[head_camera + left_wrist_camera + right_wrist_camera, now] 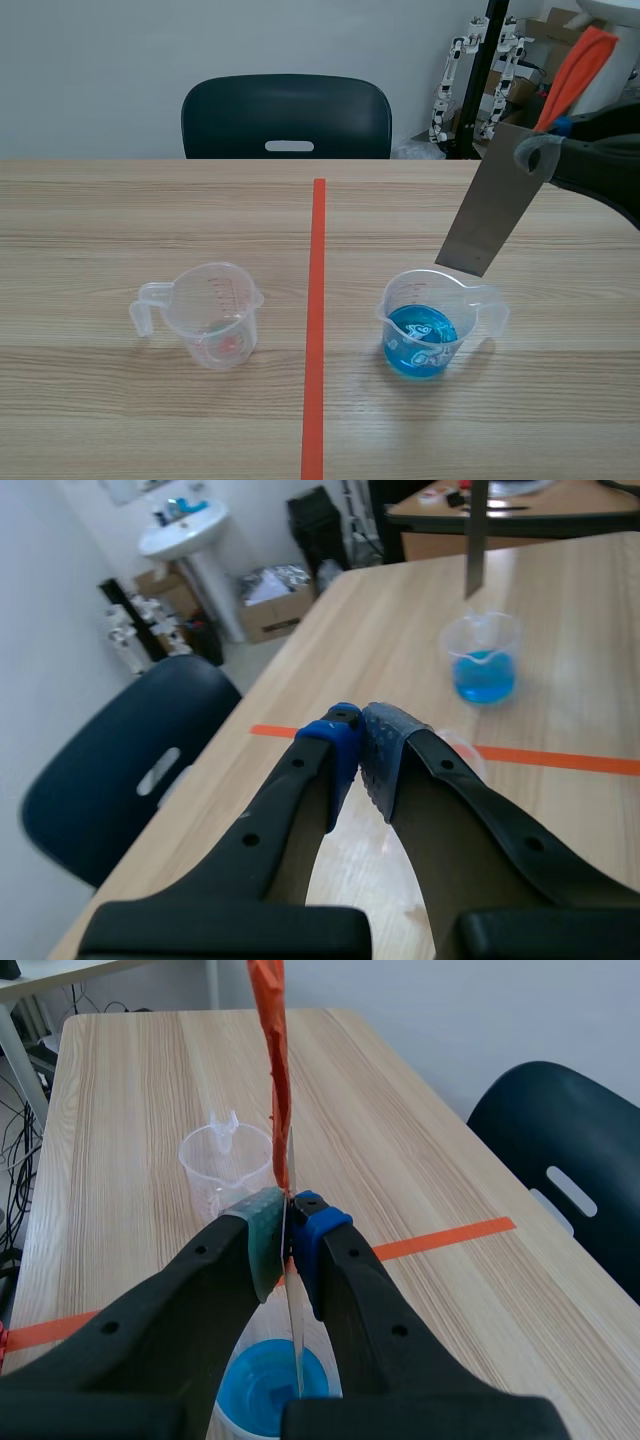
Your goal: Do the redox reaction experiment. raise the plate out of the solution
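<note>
A grey metal plate (pixel 490 215) with an orange strip (pixel 575 75) at its top hangs tilted in the air. Its lower edge is just above the rim of the clear beaker of blue solution (pixel 430 325), right of the tape line. My right gripper (pixel 540 150) is shut on the plate's upper end. In the right wrist view the pads (pixel 262 1240) pinch the thin plate (pixel 293 1310) edge-on over the blue beaker (pixel 265 1385). My left gripper (pixel 357 742) is shut on nothing, raised well away from the blue beaker (pixel 483 660) and plate (pixel 476 540).
An almost empty clear beaker (pixel 212 315) stands left of the tape line, also seen ahead of the right gripper (pixel 225 1165). A dark chair (pixel 287 115) stands behind the table's far edge. Boxes and equipment sit at the back right.
</note>
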Robot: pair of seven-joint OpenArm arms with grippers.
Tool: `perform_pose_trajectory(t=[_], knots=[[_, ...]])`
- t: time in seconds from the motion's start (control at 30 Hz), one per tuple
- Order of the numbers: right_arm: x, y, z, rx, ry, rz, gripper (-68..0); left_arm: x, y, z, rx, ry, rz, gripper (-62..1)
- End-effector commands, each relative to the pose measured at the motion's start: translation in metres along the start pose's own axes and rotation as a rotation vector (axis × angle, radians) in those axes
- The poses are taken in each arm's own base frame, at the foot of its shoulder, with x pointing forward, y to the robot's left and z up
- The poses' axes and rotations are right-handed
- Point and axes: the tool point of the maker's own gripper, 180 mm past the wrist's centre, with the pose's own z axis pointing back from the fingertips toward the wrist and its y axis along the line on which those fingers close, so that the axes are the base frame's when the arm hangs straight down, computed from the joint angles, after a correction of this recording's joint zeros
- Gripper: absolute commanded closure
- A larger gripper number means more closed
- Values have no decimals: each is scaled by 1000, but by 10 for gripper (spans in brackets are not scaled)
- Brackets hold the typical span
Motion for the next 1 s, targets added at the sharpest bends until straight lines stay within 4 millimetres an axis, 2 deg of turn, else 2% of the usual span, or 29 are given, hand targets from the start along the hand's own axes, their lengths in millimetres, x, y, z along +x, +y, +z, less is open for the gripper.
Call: perform_pose_trajectory(t=[0.0,0.2,0.43,0.67,0.97], knots=[[15,-2,1,3,-26,4,-6,5,-8,-13,-24,-39,10,-23],[30,-2,1,-14,-20,-45,-6,6,-21,-52,-98,-31,-41,-23],[41,-7,-2,-40,20,-89,-6,-17,-25,-87,-112,8,-49,-23],[51,-16,-4,-60,43,-100,-6,-33,-33,-131,-157,23,-52,-23],[61,-24,-2,-83,31,-98,-6,-31,-43,-187,-237,4,-99,-23]])
